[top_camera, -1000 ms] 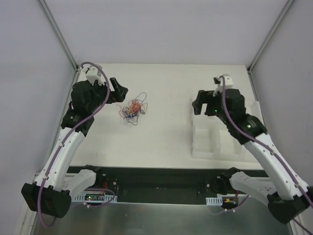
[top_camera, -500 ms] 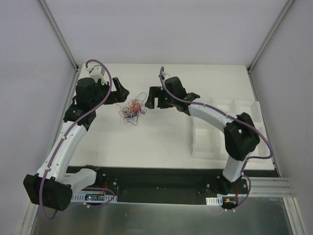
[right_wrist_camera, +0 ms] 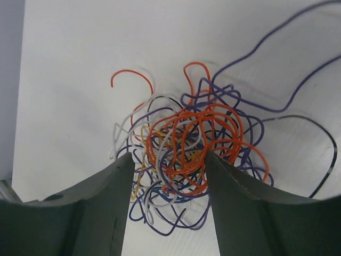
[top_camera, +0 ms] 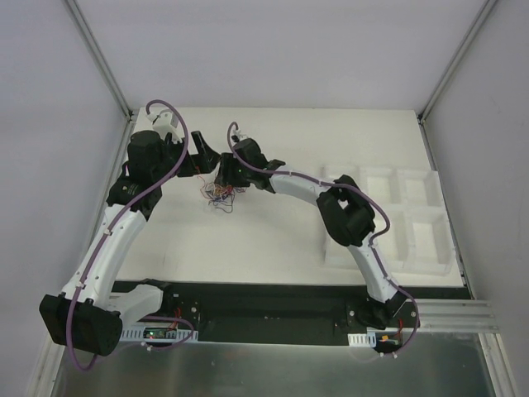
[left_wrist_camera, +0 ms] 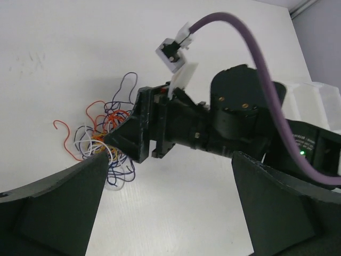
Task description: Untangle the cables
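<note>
Plainly, the right tool [right_wrist_camera: 169, 160] is set low over the cables [right_wrist_camera: 186, 144], one finger on each side of the tangle's orange core, likely so that it can pinch a bundle of strands and draw it out. Its fingers stand apart with wires filling the gap; no pinch shows. The left tool [left_wrist_camera: 168, 176] hovers just beside, spread wide and holding nothing, probably ready to take the other side. The tangle lies on the tabletop [top_camera: 331, 136], under the right tool's tips and just ahead of the left one, loose blue and red ends curling outward.
</note>
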Tool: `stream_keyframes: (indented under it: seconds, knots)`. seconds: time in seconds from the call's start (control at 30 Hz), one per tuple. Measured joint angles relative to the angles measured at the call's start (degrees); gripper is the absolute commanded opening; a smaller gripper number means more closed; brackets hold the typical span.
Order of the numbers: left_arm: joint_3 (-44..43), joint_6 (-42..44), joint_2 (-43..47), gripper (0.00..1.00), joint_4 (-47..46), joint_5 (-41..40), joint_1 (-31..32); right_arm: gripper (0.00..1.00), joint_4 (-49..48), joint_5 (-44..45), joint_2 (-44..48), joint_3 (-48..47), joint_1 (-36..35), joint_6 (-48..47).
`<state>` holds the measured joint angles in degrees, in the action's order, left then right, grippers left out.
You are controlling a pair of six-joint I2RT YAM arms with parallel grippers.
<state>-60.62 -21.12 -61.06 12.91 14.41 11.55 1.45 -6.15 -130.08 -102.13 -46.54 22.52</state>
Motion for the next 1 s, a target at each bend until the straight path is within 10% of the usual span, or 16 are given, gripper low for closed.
stream_keyframes:
  seconds: [0.3, 0.43, 0.67, 1.0]
  knots:
    - [-0.4, -1.8, -1.9, 0.97, 0.1, 3.3, 0.0, 0.09, -1.8, 0.7, 0.9, 8.2, -2.4, 0.7]
    - [-0.6, -2.4, -2.5, 0.96, 0.1, 4.6, 0.0, 0.13, -4.7, -0.6, 7.7, 20.1, -1.7, 0.5]
    - [-1.1, -3.7, -4.3, 0.93, 0.1, 7.0, 0.0, 0.5, -5.7, -1.5, 22.5, 36.9, -0.9, -2.0]
    - [-1.2, -6.0, -6.4, 0.93, 0.3, 10.3, -1.8, 0.45, -5.9, -1.4, 32.4, 42.6, -4.0, -9.9]
